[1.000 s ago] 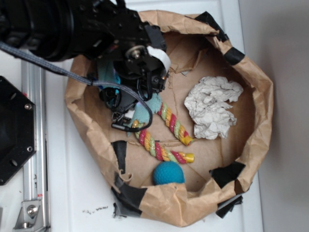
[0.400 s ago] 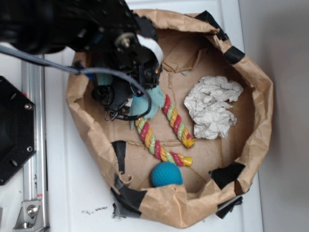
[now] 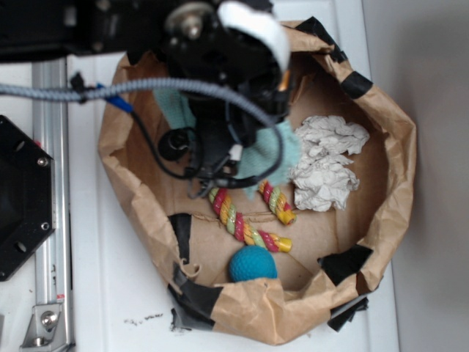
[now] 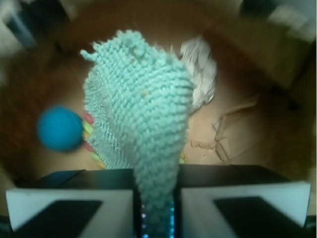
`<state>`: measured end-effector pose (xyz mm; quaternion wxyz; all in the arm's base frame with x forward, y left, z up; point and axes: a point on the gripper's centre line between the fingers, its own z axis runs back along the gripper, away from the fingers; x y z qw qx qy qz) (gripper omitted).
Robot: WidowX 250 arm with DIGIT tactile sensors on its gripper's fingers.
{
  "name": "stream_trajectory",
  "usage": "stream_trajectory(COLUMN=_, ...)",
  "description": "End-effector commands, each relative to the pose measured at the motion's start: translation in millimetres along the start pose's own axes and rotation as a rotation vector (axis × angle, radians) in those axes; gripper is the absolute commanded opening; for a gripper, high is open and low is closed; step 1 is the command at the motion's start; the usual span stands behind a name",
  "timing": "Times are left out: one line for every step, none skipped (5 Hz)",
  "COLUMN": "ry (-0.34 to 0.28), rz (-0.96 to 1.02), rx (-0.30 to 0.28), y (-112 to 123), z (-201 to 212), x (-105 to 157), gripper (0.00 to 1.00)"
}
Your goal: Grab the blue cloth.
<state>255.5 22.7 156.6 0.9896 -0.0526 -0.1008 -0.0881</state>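
hanging from the gripper (image 4: 155, 198), the blue cloth (image 4: 141, 129) fills the middle of the wrist view, its lower end pinched tight between the two pale fingers (image 4: 69, 210) that stand pressed against it from either side. the cloth's free part spreads wide and loose beyond the fingers, its knobbly weave and frayed top edge sharp while everything past it is blurred.

in the exterior view the black arm reaches in over the upper left rim of the brown paper nest (image 3: 399, 154), a crumpled paper wall patched with strips of black tape (image 3: 344, 264). the blue cloth (image 3: 272, 154) drapes beside the gripper (image 3: 220, 165) over the middle of the nest's floor; whether its lowest edge touches the floor i cannot tell. a second patch of the same cloth shows behind the arm toward the upper left wall.

a striped rope toy (image 3: 245, 224) in pink, yellow and green lies on the floor just below the cloth, its upper part hidden under the cloth and gripper. a white paper wad (image 3: 326, 165) sits at the right side of the floor, just beside the cloth's right edge. a darker teal ball (image 3: 253, 264) rests against the lower wall, apart from the cloth.
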Motion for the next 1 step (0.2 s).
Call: stream_trajectory(ry=-0.051, rz=0.17, rx=0.089, y=-14.2, z=35.2, x=3.4, gripper=0.0)
